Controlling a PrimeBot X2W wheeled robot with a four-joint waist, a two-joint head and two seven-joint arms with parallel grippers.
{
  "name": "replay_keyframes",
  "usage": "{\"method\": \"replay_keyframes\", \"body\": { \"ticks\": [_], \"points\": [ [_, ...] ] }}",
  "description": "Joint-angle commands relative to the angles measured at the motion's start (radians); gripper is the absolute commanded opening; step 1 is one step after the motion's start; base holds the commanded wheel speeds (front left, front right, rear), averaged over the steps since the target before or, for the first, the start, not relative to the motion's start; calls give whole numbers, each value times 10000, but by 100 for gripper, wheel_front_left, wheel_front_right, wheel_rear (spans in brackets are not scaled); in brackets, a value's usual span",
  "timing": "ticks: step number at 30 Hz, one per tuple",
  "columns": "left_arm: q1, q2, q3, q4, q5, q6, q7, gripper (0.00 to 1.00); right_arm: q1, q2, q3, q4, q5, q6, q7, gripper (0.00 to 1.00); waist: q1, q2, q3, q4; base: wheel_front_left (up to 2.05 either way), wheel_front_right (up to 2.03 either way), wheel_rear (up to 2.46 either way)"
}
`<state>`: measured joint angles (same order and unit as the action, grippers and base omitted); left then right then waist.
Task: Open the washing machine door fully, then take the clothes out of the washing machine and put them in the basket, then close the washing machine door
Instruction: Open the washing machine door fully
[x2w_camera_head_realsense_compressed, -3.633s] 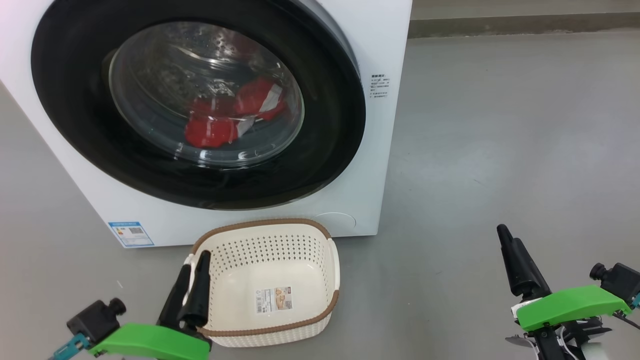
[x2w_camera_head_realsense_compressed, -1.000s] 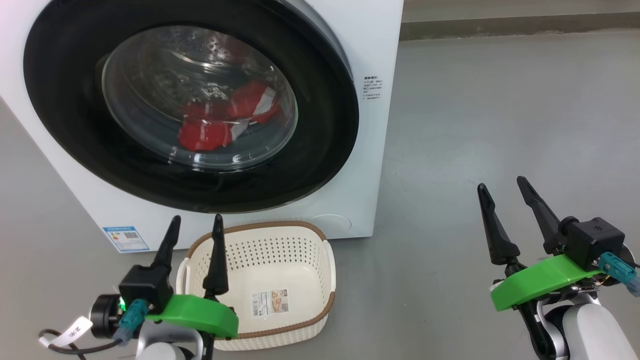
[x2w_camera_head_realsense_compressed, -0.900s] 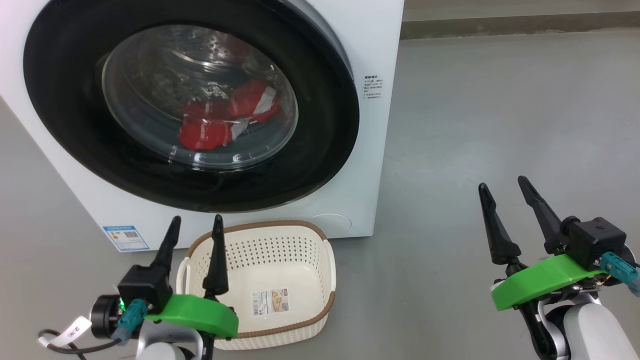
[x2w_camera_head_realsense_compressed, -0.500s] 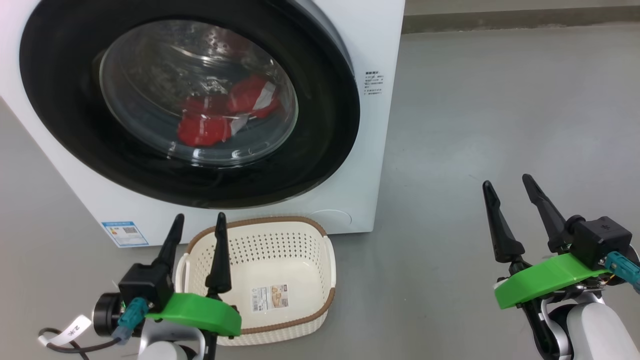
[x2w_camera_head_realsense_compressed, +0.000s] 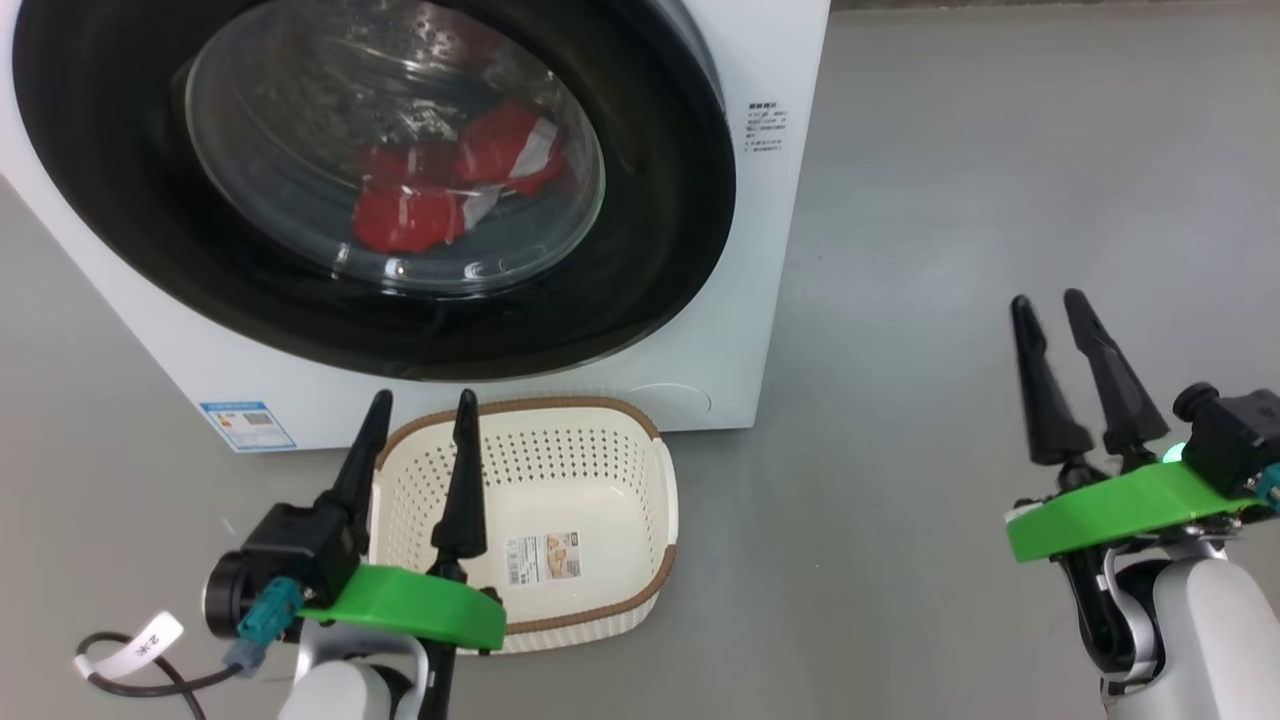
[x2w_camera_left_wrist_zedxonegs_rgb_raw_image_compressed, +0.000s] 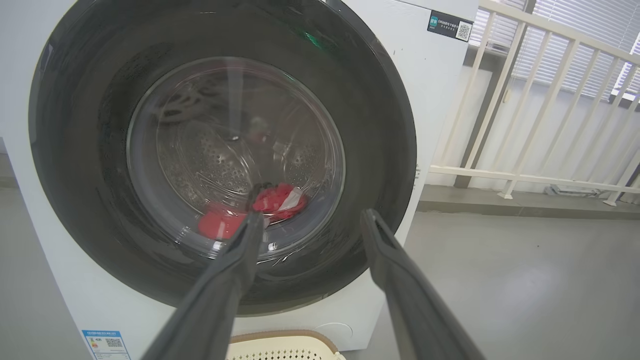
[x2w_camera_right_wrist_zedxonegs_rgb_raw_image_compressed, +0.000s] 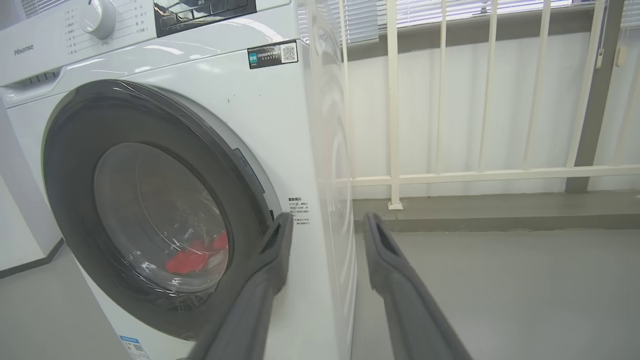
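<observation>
right jaws narrowed; washing machine door (x2w_camera_head_realsense_compressed: 660, 200) faces robot, shut.

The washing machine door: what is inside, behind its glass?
Through the washing machine door, red clothes with white parts lie low in the perforated drum. What is beneath them is covered.

basket (x2w_camera_head_realsense_compressed: 600, 470) before washing machine (x2w_camera_head_realsense_compressed: 765, 250), clothes (x2w_camera_head_realsense_compressed: 410, 215) in the drum
</observation>
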<state>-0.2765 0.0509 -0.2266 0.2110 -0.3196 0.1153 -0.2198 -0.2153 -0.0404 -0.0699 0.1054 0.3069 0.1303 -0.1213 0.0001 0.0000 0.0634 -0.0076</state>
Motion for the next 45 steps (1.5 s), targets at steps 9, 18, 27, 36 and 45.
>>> {"method": "replay_keyframes", "body": {
  "ticks": [9, 18, 27, 36, 45],
  "points": [
    [-630, 83, -101, -1187, -114, 103, 277, 100, -1562, -99, -37, 247, 1193, 4, -188, 0, -1, 0, 675, 247, 0, 0, 0],
    [-799, 112, -357, -1853, -29, 131, 481, 100, -3004, -99, 157, 1415, 3832, 4, -251, 0, -1, 0, 1433, 455, 0, 0, 0],
    [-999, 122, -461, -2168, -85, 104, 536, 100, -4204, -99, 489, 2359, 6059, 4, 149, 0, -1, 0, 2032, 588, 0, 0, 0],
    [-1130, 139, -605, -2362, -101, 52, 480, 100, -5348, -99, 863, 2995, 8063, 4, 980, 0, -1, 0, 2559, 642, 0, 0, 0],
    [-1255, 189, -698, -2426, -91, 44, 458, 100, -6524, -99, 836, 3873, 9689, 4, 2091, 0, -1, 0, 2943, 764, 0, 0, 0]
  ]
}}
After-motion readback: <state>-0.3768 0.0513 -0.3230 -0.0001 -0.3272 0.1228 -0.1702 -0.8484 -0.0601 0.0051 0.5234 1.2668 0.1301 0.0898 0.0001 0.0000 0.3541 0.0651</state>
